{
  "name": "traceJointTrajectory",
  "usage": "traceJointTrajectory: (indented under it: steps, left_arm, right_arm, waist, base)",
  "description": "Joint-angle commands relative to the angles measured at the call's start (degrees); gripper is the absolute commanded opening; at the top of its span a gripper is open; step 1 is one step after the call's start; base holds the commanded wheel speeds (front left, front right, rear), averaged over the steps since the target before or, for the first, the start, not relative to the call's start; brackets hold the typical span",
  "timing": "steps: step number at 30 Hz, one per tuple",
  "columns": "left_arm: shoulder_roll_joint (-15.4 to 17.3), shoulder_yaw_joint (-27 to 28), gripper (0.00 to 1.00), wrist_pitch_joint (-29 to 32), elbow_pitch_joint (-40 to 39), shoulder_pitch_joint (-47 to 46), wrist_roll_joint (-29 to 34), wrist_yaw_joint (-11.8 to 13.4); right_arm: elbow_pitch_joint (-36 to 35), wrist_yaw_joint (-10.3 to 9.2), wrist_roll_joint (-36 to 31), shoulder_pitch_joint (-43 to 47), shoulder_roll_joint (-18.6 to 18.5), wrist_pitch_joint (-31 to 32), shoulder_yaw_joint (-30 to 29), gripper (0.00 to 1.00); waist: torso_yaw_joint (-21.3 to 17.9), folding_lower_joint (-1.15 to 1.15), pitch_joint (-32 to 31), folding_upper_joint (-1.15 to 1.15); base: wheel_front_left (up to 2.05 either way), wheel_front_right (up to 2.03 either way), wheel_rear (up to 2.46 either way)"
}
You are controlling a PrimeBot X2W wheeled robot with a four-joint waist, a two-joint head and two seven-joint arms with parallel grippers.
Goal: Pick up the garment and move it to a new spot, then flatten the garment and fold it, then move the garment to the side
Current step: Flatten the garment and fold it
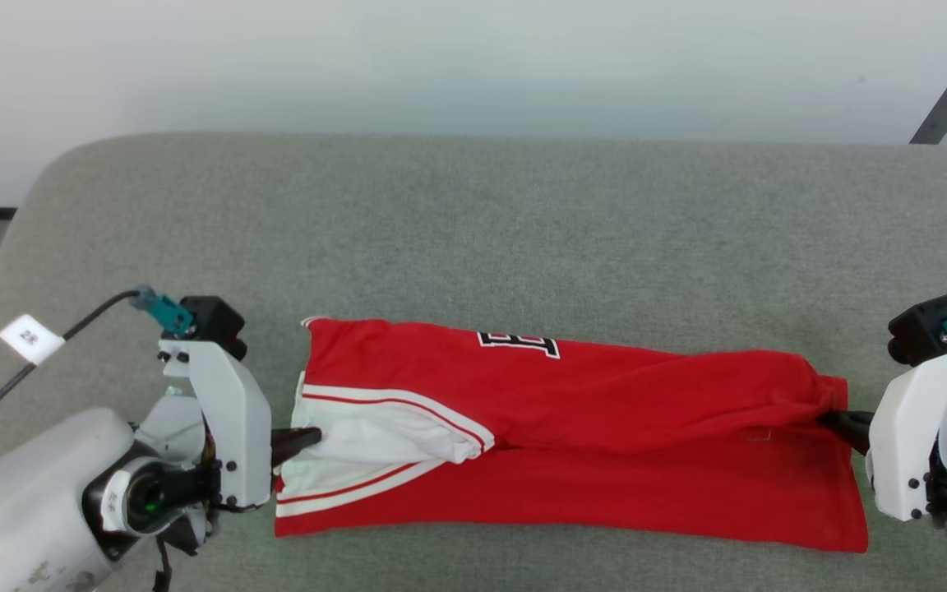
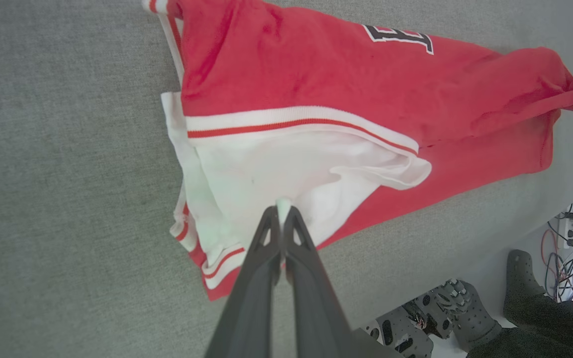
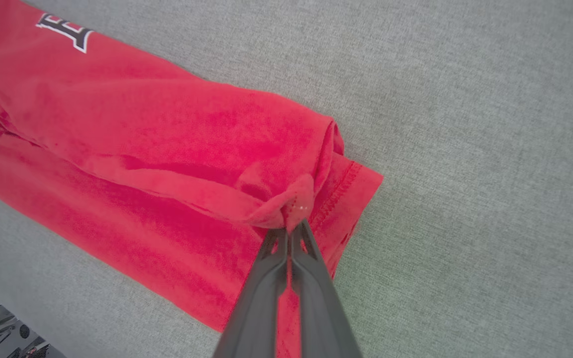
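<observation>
The garment (image 1: pixel 605 411) lies stretched left to right on the grey table (image 1: pixel 473 230), its far half folded toward me so that part of the black lettering (image 1: pixel 519 344) shows at the fold. My left gripper (image 1: pixel 313 438) is shut on the white sleeve (image 2: pixel 286 169) at the garment's left end. At the right end my right gripper (image 1: pixel 831 421) is shut on a pinch of the red hem (image 3: pixel 296 204), which lifts the cloth into a small peak. The left wrist view shows the sleeve's red-striped trim (image 2: pixel 296 122) beyond the pinched fabric.
Grey fabric surface spreads far behind the garment (image 1: pixel 473 214) and to its sides. A white wall (image 1: pixel 441 57) stands beyond the table's far edge. In the left wrist view a person's dark perforated shoes (image 2: pixel 470 318) and cables (image 2: pixel 565 243) are on the floor past the table's edge.
</observation>
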Motion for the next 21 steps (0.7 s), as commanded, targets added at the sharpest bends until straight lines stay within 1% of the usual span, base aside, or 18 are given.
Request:
traceJointTrajectory:
  steps: [1, 2, 3, 8, 11, 13, 15, 17, 21]
  left_arm:
    - [-0.89, 0.05, 0.66, -0.4, 1.89, 0.92, -0.12, -1.18]
    - [-1.29, 0.08, 0.92, -0.49, 2.75, 0.95, -0.27, -1.63]
    - [-1.62, 0.08, 1.0, -0.64, 3.38, 1.0, -0.31, -1.98]
    - [-2.09, 0.54, 1.0, -2.49, 5.03, 2.01, -0.43, -3.2]
    - [-1.9, 1.0, 1.0, -5.04, 5.25, 3.64, -0.47, -3.86]
    - [-1.36, 1.54, 1.0, -7.88, 5.18, 4.76, 0.25, -4.28]
    - [-0.71, 2.05, 1.0, -12.49, 4.81, 5.64, 2.64, -5.05]
    - [-0.62, 2.96, 1.0, -17.66, 4.84, 7.63, 3.45, -5.25]
    - [0.41, 5.04, 1.0, -29.51, 4.27, 10.75, 7.11, -6.37]
  right_arm:
    - [0.42, -0.06, -0.65, 1.11, 0.99, 0.77, -0.63, 1.0]
    - [0.63, -0.06, -1.09, 1.33, 1.32, 1.11, -0.72, 1.0]
    - [0.71, -0.06, -1.25, 1.29, 1.66, 1.58, -0.82, 1.0]
    - [1.15, -0.06, -1.51, 2.26, 2.89, 3.39, -1.77, 1.0]
    - [0.82, -0.06, -1.67, 3.01, 3.34, 3.93, -3.35, 1.0]
    - [0.66, -0.06, -1.65, 4.01, 4.09, 3.81, -4.5, 1.0]
    - [0.1, -0.06, -1.88, 4.84, 4.71, 2.88, -6.21, 1.0]
    - [-0.64, -0.06, -1.98, 5.98, 5.61, 2.03, -7.73, 1.0]
    - [-1.87, -0.06, -2.44, 8.35, 6.92, 0.04, -10.61, 1.0]
  waist:
    - [-0.24, 0.0, -0.91, 0.0]
    - [-0.31, 0.0, -1.32, 0.0]
    - [-0.39, 0.0, -1.77, 0.0]
    - [-0.73, 0.0, -4.13, 0.0]
    - [-0.95, 0.0, -6.15, 0.0]
    - [-1.07, 0.0, -7.53, 0.0]
    - [-1.28, 0.0, -8.4, 0.0]
    - [-1.44, 0.0, -9.0, 0.0]
    - [-1.74, 0.0, -9.68, 0.0]
  base:
    - [0.0, 0.0, 0.0]
    - [0.0, 0.0, 0.0]
    - [0.0, 0.0, 0.0]
    - [0.0, 0.0, 0.0]
    - [0.0, 0.0, 0.0]
    - [0.0, 0.0, 0.0]
    - [0.0, 0.0, 0.0]
    - [0.0, 0.0, 0.0]
    - [0.0, 0.0, 0.0]
